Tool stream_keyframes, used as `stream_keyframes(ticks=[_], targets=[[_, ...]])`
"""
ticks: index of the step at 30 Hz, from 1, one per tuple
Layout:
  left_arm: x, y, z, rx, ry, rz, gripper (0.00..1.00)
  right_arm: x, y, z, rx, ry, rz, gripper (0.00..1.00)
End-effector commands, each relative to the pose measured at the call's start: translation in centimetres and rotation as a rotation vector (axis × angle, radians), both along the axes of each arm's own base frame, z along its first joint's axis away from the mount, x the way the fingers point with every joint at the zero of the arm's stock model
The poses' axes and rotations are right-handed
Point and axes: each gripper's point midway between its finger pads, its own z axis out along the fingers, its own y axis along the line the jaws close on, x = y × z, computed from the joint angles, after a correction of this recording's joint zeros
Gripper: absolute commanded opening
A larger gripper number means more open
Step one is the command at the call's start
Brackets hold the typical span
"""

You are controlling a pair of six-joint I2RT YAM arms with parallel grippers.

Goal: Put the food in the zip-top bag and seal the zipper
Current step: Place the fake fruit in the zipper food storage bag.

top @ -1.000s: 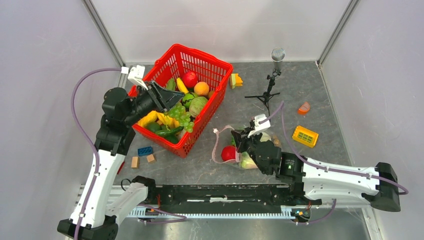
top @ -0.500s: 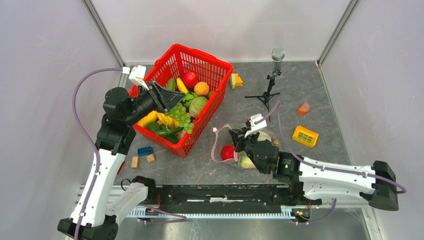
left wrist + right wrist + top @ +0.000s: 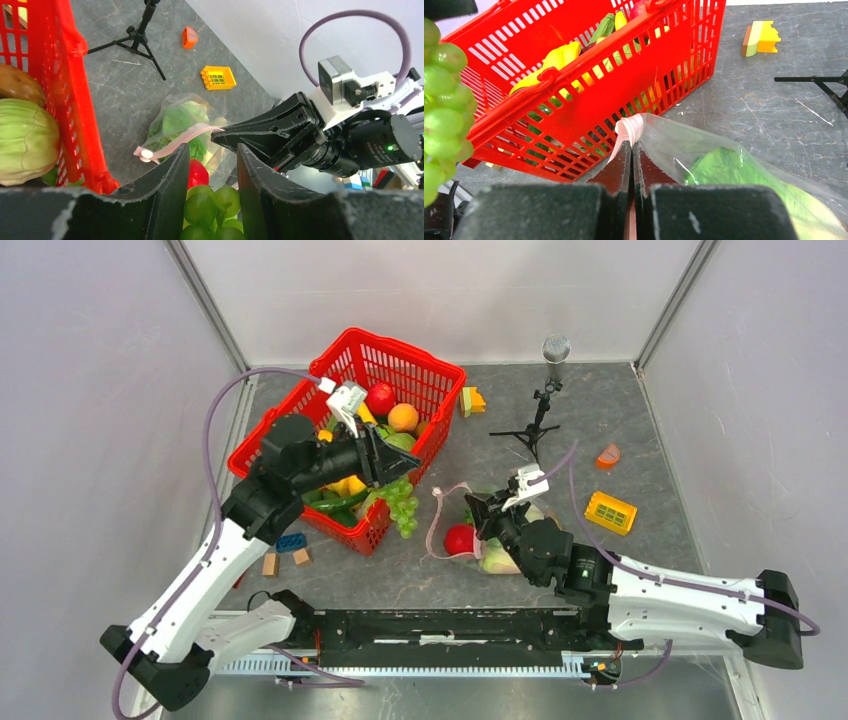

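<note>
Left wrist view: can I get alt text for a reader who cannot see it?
The left gripper holds green grapes between its jaws, with the red basket wall at the left. Ahead on the grey table, the right gripper pinches the pink zipper of the clear zip-top bag, which holds lettuce and a red fruit.

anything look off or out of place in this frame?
Nothing spilled or broken. The zip-top bag has its zipper bowed into a loop instead of lying flat, pinched at one spot by the right gripper. An orange wedge and a yellow brick lie loose at the far right.
</note>
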Motion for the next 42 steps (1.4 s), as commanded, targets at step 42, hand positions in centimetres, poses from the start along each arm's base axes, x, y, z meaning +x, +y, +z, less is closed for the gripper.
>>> stream_keyframes(ticks=[42], targets=[[1.3,-5.0,1.6,-0.32,-0.113,0.232,0.02,-0.3,-1.7,6.3,0.366,-0.002,0.011,0.03]])
